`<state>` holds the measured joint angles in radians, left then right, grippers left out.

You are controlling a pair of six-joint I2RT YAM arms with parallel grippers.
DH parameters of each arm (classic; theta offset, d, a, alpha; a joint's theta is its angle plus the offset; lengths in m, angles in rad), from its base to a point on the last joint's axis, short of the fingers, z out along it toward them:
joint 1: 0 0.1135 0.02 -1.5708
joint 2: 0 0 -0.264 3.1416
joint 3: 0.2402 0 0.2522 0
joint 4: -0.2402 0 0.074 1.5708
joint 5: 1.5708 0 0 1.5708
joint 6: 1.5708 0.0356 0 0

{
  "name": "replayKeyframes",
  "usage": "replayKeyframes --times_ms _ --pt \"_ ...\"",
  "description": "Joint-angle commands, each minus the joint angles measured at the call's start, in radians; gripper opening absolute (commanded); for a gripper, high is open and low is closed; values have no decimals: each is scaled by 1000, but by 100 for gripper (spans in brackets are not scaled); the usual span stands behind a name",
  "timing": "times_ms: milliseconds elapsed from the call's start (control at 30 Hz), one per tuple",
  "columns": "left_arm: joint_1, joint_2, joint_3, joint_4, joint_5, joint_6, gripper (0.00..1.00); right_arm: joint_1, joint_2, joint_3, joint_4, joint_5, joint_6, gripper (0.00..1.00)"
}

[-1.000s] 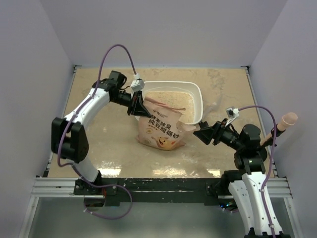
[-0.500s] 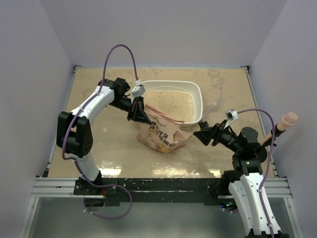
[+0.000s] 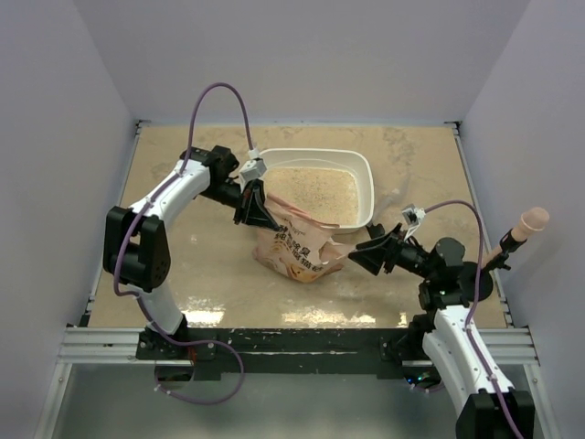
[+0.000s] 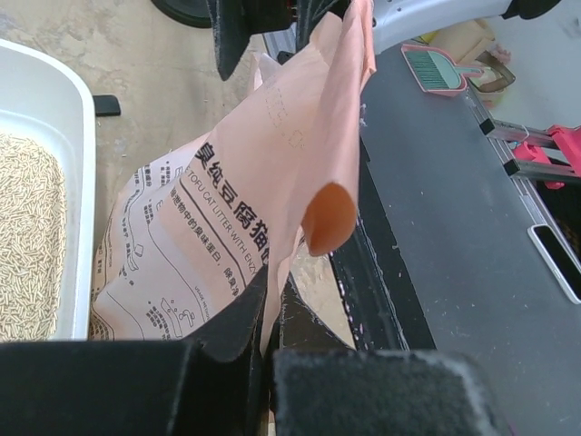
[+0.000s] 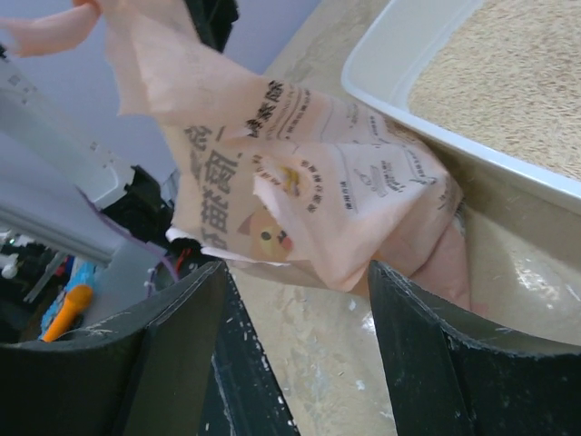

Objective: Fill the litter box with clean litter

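The white litter box (image 3: 366, 179) sits at the table's back centre, its floor covered with pale clean litter (image 3: 318, 191). An orange-pink printed bag (image 3: 300, 249) stands slumped on the table against the box's near wall. My left gripper (image 3: 260, 212) is shut on the bag's upper left edge; in the left wrist view the thin film (image 4: 238, 204) runs down between the closed fingers (image 4: 238, 320). My right gripper (image 3: 362, 252) is open just right of the bag's lower corner, with the bag (image 5: 320, 182) ahead of its spread fingers and not between them.
A stick with a pink rounded tip (image 3: 527, 221) leans at the right wall. Purple walls close in the table on three sides. The box rim (image 5: 399, 68) runs close behind the bag. A black frame bar borders the near edge.
The left gripper has hardly moved, and the bag still sags on the table. The right gripper has moved left, closer to the bag.
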<state>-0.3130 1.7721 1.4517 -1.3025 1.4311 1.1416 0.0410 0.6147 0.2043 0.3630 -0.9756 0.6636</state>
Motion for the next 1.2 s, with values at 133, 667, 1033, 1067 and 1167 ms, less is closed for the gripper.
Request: replayKeyframes --times_ms 133,667,1033,1067,1167 --pt "9 -45 -8 -14 115 50 0 13 -67 -39 263 -134 137 70" --pt "12 -45 -13 -12 123 55 0 189 81 15 209 43 10 65" --pt "14 -49 -24 -12 127 58 0 195 92 70 72 195 -41 10" --pt "12 -51 -24 -12 130 60 0 195 83 78 41 246 -61 6" --pt "14 -63 -33 -12 132 61 0 195 43 136 -148 397 -100 0"
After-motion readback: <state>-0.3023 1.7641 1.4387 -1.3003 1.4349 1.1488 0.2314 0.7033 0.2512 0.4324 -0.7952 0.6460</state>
